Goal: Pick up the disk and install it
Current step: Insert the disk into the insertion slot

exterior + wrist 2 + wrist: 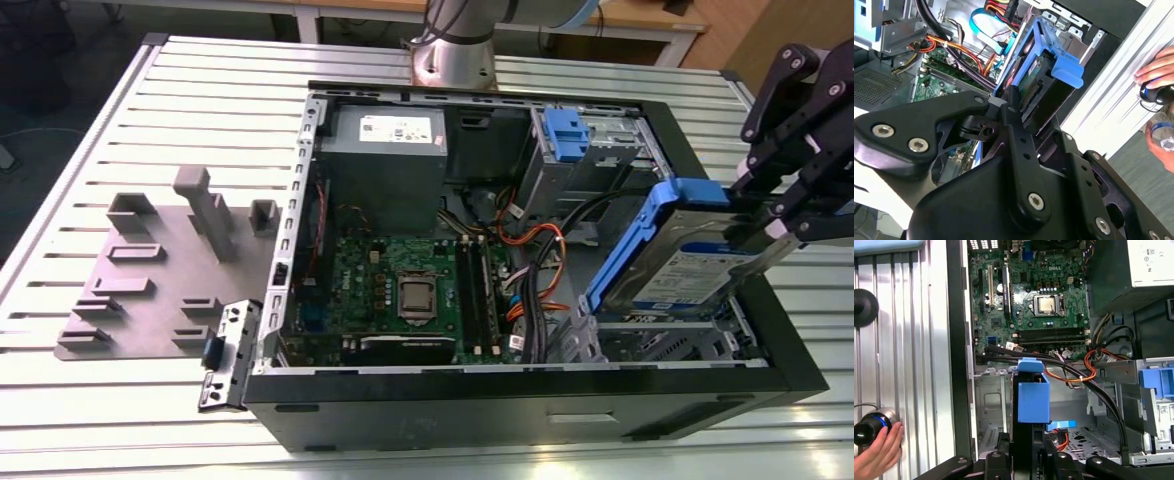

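Disk [674, 255] clamped in the gripper's [763, 215] jaws; long axis slants down from them toward the bay [667, 340] in the case's [534, 400] corner; lower end near it.

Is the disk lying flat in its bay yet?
No, the disk stands tilted above the open case, clamped in the gripper, in the exterior view.

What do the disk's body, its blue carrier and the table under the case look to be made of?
The disk: likely metal, dull silver-grey with a paper-looking white-and-blue label. Its carrier: probably moulded plastic, uniformly blue, slightly glossy. The table: seemingly aluminium slats, pale with a bright sheen and grooves.
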You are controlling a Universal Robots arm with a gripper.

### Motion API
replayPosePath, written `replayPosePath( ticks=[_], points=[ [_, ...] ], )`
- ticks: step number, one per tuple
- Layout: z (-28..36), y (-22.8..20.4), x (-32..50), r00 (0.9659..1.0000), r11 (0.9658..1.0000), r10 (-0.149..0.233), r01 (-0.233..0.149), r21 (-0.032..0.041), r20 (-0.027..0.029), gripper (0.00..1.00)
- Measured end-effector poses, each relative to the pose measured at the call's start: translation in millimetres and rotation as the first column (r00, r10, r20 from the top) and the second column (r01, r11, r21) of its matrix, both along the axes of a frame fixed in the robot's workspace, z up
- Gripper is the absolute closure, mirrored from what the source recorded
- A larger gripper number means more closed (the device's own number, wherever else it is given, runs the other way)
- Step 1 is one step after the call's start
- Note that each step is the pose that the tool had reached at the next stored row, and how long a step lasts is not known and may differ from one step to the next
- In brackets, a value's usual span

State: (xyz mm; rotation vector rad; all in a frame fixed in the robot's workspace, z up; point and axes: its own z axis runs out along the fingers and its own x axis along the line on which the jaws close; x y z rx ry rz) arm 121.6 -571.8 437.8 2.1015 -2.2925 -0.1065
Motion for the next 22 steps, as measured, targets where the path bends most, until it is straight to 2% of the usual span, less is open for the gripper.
replayPosePath(
  ticks=[2,10,22],
  points=[
    [0.0,0.0,0.0,1.0,1.0,0.0,0.0,-0.0001,-0.002,0.65],
    [-2.4,0.0,0.1,1.0,1.0,0.003,-0.003,-0.0002,-0.0021,0.65],
    [-9.9,-0.1,0.1,1.0,1.0,0.003,-0.003,-0.0002,-0.0021,0.65]
  ],
)
